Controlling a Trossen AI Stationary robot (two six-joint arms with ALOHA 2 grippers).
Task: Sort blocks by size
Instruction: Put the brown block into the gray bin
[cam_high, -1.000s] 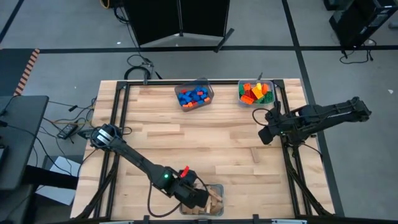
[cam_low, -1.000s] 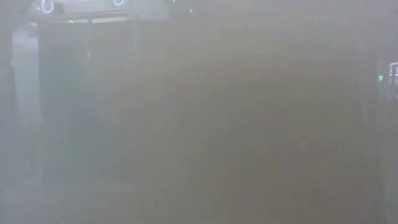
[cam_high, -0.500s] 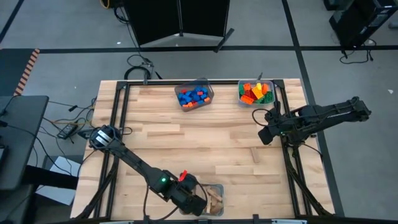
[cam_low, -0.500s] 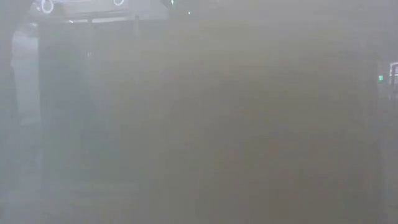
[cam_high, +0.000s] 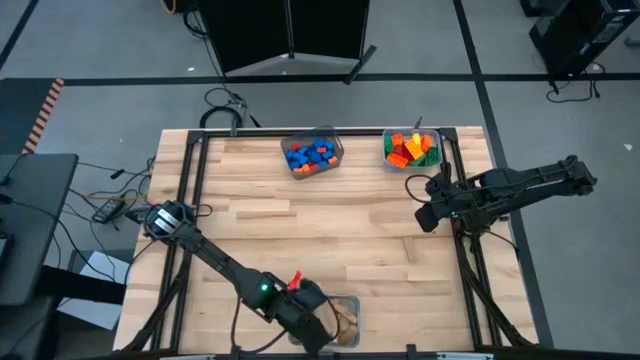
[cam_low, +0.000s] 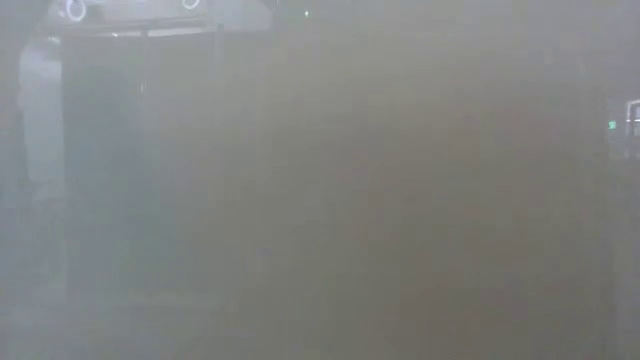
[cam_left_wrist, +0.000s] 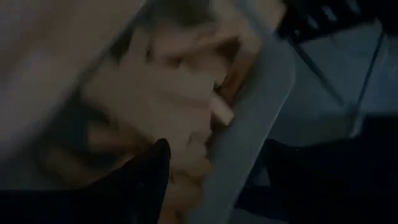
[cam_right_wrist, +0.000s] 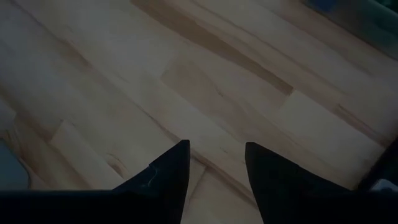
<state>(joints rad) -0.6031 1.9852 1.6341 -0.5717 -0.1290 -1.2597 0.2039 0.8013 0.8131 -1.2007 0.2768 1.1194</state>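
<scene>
My left gripper (cam_left_wrist: 211, 180) hangs over the near bin (cam_high: 349, 322), fingers (cam_left_wrist: 146, 174) spread apart with nothing between them. Tan wooden blocks (cam_left_wrist: 168, 99) lie piled in the bin directly beneath. My right gripper (cam_right_wrist: 214, 165) waits over bare table (cam_right_wrist: 205, 81), fingers partly apart and empty. Blue bricks (cam_high: 309, 155) and mixed bricks (cam_high: 411, 147) sit in the far bins, well away from both.

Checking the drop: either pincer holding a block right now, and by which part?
Nothing held. Left pincer stands open over the bin of wooden blocks; right pincer hangs empty over bare table.
</scene>
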